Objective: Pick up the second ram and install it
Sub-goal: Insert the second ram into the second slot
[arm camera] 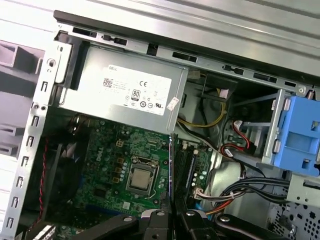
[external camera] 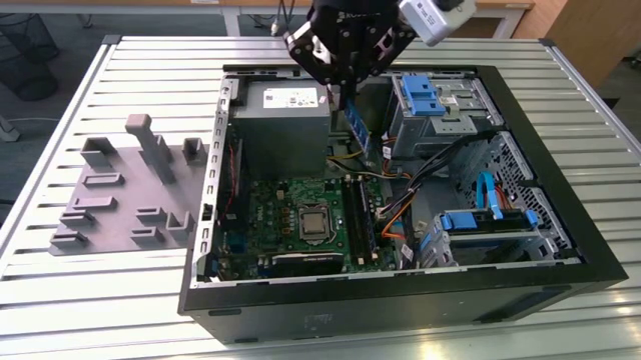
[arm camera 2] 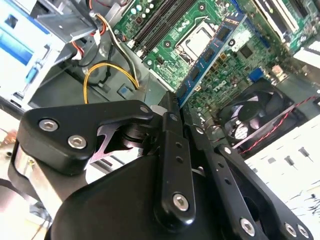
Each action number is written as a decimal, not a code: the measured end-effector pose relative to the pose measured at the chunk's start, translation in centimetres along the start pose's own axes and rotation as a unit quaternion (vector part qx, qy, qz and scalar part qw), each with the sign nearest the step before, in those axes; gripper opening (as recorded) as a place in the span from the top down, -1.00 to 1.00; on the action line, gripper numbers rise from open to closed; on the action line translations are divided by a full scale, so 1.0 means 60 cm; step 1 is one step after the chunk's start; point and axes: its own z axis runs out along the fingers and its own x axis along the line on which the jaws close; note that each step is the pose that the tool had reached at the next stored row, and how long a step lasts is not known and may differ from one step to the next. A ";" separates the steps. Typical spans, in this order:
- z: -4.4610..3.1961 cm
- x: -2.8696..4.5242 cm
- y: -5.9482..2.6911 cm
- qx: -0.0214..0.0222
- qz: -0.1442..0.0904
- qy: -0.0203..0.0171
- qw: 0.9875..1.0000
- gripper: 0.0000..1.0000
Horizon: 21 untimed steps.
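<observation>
In the exterior view my gripper [external camera: 338, 94] hangs over the back of the open computer case [external camera: 401, 300], shut on the second ram [external camera: 362, 136]. The stick is a slim blue board with black chips. It slants down from the fingers, above the motherboard [external camera: 285, 214] and apart from the long black memory slots [external camera: 359, 219]. In the second wrist view the ram [arm camera 2: 206, 54] juts out from the closed fingers [arm camera 2: 170, 125] across the board. The first wrist view has it edge-on as a thin line [arm camera: 171, 170] above the gripper [arm camera: 172, 216], beside the slots [arm camera: 189, 162].
A gray fixture plate with blocks [external camera: 120, 202] lies at the exterior view's left of the case. Inside the case stand the power supply [external camera: 281, 112], a blue drive bracket [external camera: 422, 94], the processor socket [external camera: 312, 223], a fan [arm camera 2: 250, 120] and loose cables [external camera: 401, 206].
</observation>
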 end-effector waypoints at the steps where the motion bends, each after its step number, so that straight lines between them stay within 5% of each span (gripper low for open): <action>1: 0.000 0.000 0.000 0.000 0.007 0.000 1.000 0.72; 9: 0.004 -0.001 0.001 0.001 0.060 -0.001 0.998 0.72; 17: 0.022 -0.018 -0.002 0.001 0.072 -0.001 0.997 0.72; 21: 0.033 -0.022 -0.003 0.001 0.089 -0.001 0.996 0.72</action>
